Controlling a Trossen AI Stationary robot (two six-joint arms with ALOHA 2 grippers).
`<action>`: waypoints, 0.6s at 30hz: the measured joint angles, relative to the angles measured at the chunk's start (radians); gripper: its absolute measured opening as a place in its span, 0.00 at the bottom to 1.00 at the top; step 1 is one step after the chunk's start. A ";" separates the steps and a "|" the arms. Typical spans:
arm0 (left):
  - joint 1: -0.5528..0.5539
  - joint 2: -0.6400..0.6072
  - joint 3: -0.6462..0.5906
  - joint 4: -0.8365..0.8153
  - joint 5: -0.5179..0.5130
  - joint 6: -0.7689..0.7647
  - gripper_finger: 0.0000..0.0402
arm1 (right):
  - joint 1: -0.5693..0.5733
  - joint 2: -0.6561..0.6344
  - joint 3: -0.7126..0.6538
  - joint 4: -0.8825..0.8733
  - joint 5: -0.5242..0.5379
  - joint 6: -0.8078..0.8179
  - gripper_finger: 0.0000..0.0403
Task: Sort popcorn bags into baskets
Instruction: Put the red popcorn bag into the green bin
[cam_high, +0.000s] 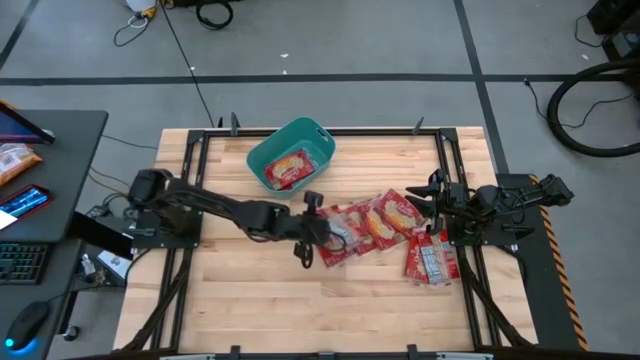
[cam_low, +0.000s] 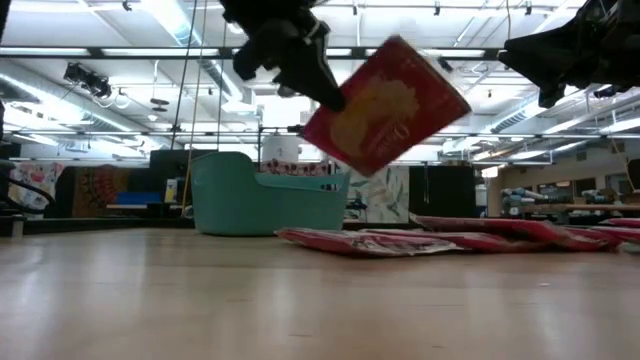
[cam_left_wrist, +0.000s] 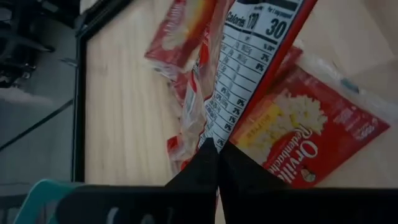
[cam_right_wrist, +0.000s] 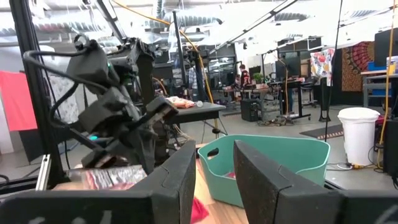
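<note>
My left gripper (cam_high: 316, 228) hangs above the table's middle, shut on one red popcorn bag (cam_low: 385, 105), which shows its nutrition panel (cam_left_wrist: 249, 62) in the left wrist view. Several more red popcorn bags (cam_high: 385, 222) lie flat on the wood beside and below it, and two (cam_high: 432, 260) lie nearer the right arm. The teal basket (cam_high: 290, 155) stands toward the far edge with a red bag (cam_high: 290, 168) inside. My right gripper (cam_right_wrist: 214, 171) is open and waits above the table's right side (cam_high: 430, 198). My left gripper pinches the popcorn bag by an edge (cam_left_wrist: 214, 140) between its two fingers (cam_left_wrist: 196, 168). The bag is lifted clear of the table and hangs tilted below the fingers (cam_low: 310, 75), one corner up (cam_low: 400, 42).
Black frame rails (cam_high: 190, 190) run along the table's left and right sides. Bare wood (cam_high: 250, 290) lies on the near side. A desk with a keyboard and an orange packet (cam_high: 15, 160) stands left of the table. The basket (cam_right_wrist: 273, 162) also shows ahead of my right gripper.
</note>
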 joint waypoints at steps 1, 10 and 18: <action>0.000 -0.009 0.000 -0.003 -0.011 -0.008 0.01 | 0.000 0.000 0.000 -0.001 0.000 0.000 0.28; 0.000 -0.022 0.000 -0.025 -0.307 -0.029 0.01 | 0.000 0.000 0.000 0.005 0.000 0.000 0.28; 0.020 -0.022 0.000 -0.046 -0.589 -0.035 0.01 | 0.000 0.000 0.000 0.005 0.000 0.000 0.28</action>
